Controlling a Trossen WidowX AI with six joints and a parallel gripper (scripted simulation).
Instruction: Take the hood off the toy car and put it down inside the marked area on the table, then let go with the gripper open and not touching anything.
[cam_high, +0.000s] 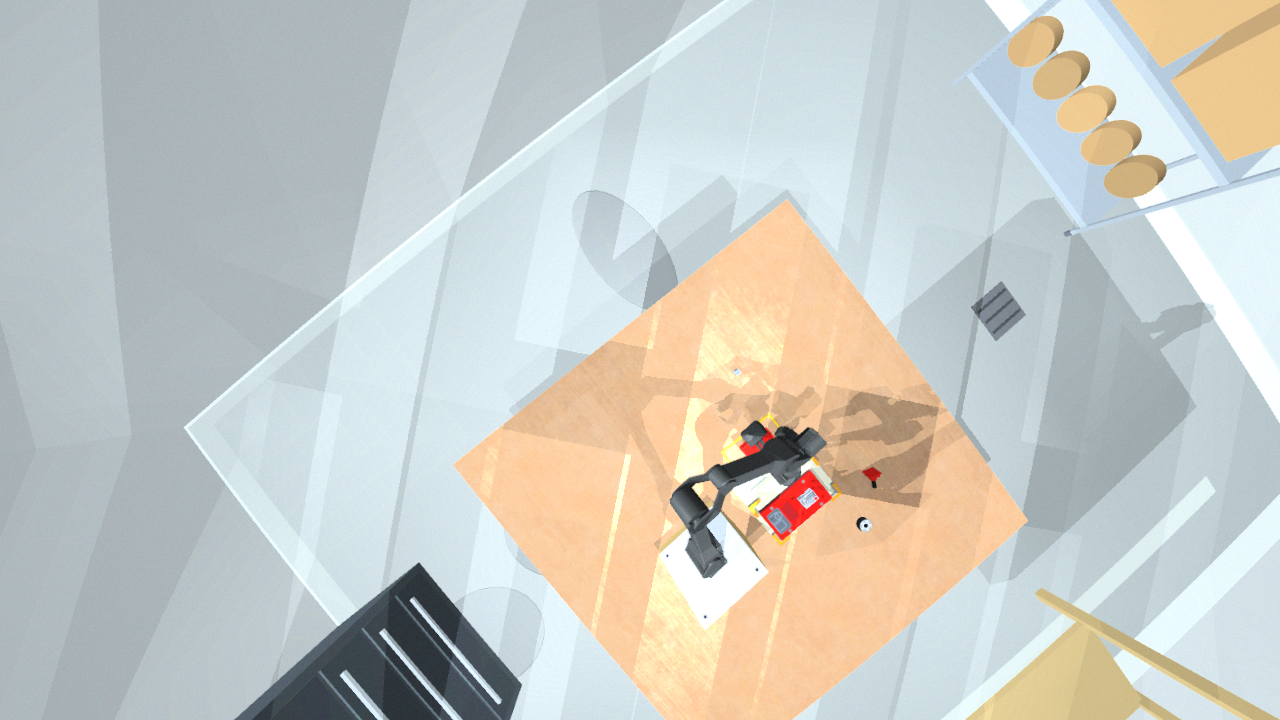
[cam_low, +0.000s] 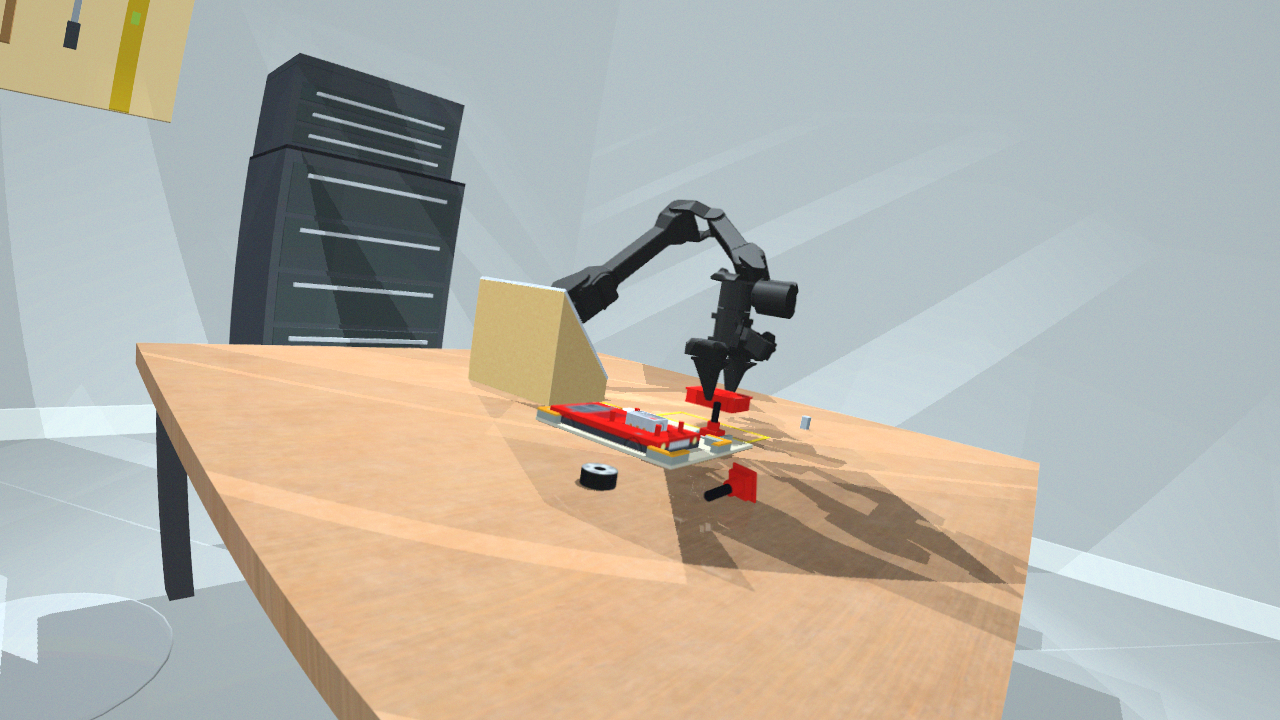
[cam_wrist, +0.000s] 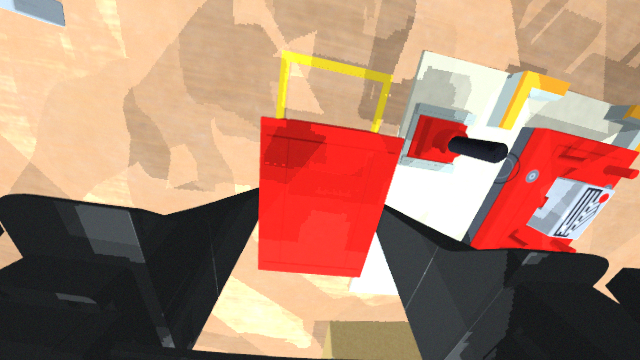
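Note:
The red hood (cam_high: 747, 449) (cam_low: 729, 403) (cam_wrist: 320, 225) is off the car, held roughly level a little above the table. My gripper (cam_low: 721, 394) (cam_wrist: 320, 201) is shut on its two long sides. The marked area, a yellow outline (cam_low: 766, 437) (cam_wrist: 337, 66), lies below; its far end shows beyond the hood in the wrist view, and the hood hides the near part. The red toy car (cam_high: 796, 507) (cam_low: 586, 419) (cam_wrist: 542, 152) sits on its pale board with its engine block exposed. The exact gap under the hood is hard to tell.
A red piece with a black peg (cam_low: 713, 428) (cam_wrist: 480, 149) stands upright on the board, close beside the hood. Another red piece (cam_high: 870, 474) (cam_low: 742, 483) and a black wheel (cam_high: 863, 524) (cam_low: 598, 477) lie on the table. A small grey block (cam_high: 736, 371) (cam_low: 805, 422) stands beyond the outline.

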